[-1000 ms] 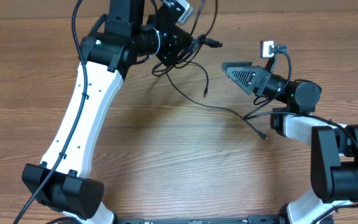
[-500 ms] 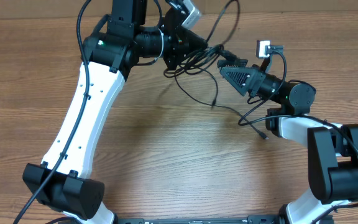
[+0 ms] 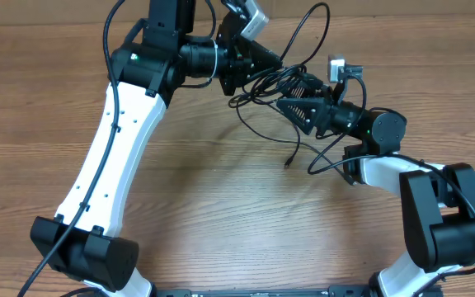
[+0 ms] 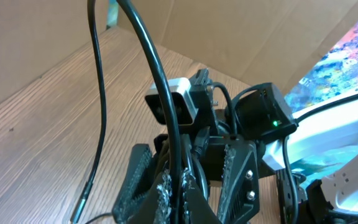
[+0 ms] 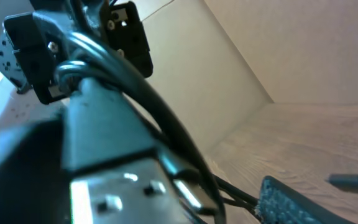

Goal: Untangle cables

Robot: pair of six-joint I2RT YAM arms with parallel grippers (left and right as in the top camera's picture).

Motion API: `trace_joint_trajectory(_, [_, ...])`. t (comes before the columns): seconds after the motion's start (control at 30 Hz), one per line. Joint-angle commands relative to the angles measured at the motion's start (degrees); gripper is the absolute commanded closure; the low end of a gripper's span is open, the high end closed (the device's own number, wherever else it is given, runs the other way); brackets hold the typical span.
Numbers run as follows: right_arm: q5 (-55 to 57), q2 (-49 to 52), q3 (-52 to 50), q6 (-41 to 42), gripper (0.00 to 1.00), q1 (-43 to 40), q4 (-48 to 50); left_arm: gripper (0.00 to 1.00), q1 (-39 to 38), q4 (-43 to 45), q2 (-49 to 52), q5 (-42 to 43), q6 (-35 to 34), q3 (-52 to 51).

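The cables [image 3: 264,79] are a knot of thin black cords held above the table at the back. My left gripper [image 3: 269,71] is shut on one cord [image 4: 179,163], pinched between its fingertips in the left wrist view. My right gripper [image 3: 285,97] is open, its two ribbed fingers [image 4: 238,180] standing either side of the left fingertips and the knot. One strand hangs down to a small plug [image 3: 289,162] above the wood, and a loop [image 3: 313,23] arcs up behind. In the blurred right wrist view, cords [image 5: 166,127] run past one ribbed pad [image 5: 291,200].
The wooden table [image 3: 221,214] lies below both arms. A cardboard wall [image 4: 260,37] stands behind the table's far edge. A slack cord loop [image 3: 326,158] lies close to the right arm's base link. The left arm's white link [image 3: 110,157] spans the left side.
My right gripper has moved left up to the left gripper, its jaws now around the knot and slightly narrower. The left gripper shifted right with the cables; the hanging plug swung right.
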Motion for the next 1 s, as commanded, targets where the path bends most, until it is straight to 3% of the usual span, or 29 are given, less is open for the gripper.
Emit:
trace_joint_trajectory(0.0, [1.0, -0.2, 1.9, -0.5, 0.18, 0.3, 3.1, 0.96, -0.4, 0.1, -0.3, -1.8, -0.6, 0.6])
trace_joint_trajectory(0.57, [3.5, -0.2, 3.3, -0.5, 0.35, 0.3, 3.1, 0.96, -2.1, -1.0, 0.3, -4.4, -1.3, 0.6])
trace_joint_trajectory(0.63, [4.5, -0.2, 3.3, -0.5, 0.47, 0.3, 3.1, 0.96, -2.3, -0.9, 0.3, -4.7, -2.1, 0.6])
trace_joint_trajectory(0.67, [4.7, -0.2, 3.3, -0.5, 0.69, 0.3, 3.1, 0.96, -2.3, -1.0, 0.3, -5.2, -2.1, 0.6])
trace_joint_trajectory(0.7, [4.6, -0.2, 3.3, -0.5, 0.84, 0.3, 3.1, 0.96, -2.3, -0.9, 0.3, -6.0, -2.2, 0.6])
trace_joint_trajectory(0.77, [4.3, -0.2, 3.3, -0.5, 0.96, 0.3, 3.1, 0.96, -2.2, -0.4, 0.3, -8.7, -3.9, 0.6])
trace_joint_trajectory(0.8, [4.0, -0.2, 3.3, -0.5, 0.96, 0.3, 3.1, 0.96, -2.1, 0.0, 0.3, -10.5, -5.4, 0.6])
trace_joint_trajectory(0.87, [4.0, -0.2, 3.3, -0.5, 0.96, 0.3, 3.1, 0.86, -2.1, 0.7, 0.3, -14.3, -7.6, 0.6])
trace_joint_trajectory(0.93, [4.0, -0.2, 3.3, -0.5, 0.96, 0.3, 3.1, 0.56, -2.1, 0.8, 0.3, -18.1, -7.7, 0.6])
trace_joint_trajectory(0.97, [4.0, -0.2, 3.3, -0.5, 0.96, 0.3, 3.1, 0.27, -2.0, 0.7, 0.3, -20.0, -7.7, 0.6])
